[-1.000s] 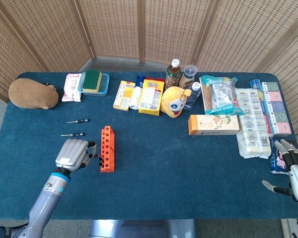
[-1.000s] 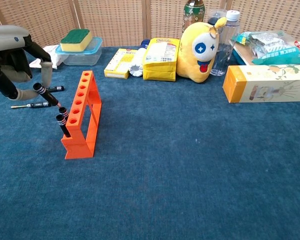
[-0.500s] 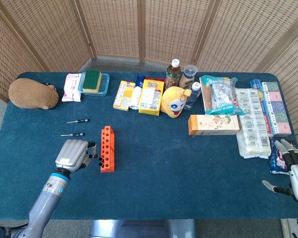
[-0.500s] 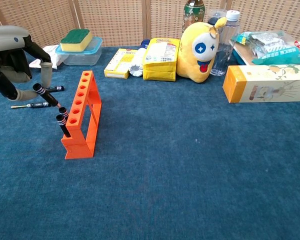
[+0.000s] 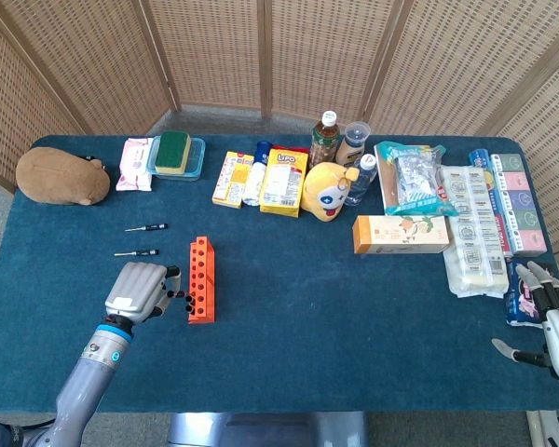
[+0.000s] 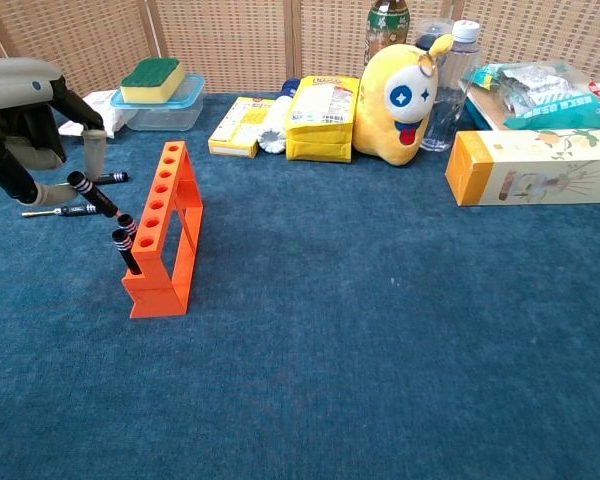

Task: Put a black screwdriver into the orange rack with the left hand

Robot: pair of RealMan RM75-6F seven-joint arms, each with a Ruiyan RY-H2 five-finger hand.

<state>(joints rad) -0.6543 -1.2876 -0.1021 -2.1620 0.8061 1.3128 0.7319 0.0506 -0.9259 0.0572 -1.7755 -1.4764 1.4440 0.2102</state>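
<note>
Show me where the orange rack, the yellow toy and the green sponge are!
orange rack (image 6: 170, 225): chest view, on its side face with the row of holes.
yellow toy (image 6: 405, 100): chest view, on its face between the eye and mouth.
green sponge (image 5: 173, 150): head view, on its green top.

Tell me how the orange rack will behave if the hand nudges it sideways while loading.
The orange rack stands tall on a narrow base, so a sideways nudge from the left hand may well tip it. It looks like light, stiff plastic, so it would probably slide on the blue cloth rather than flex. The screwdrivers already leaning out of it could add imbalance.
</note>
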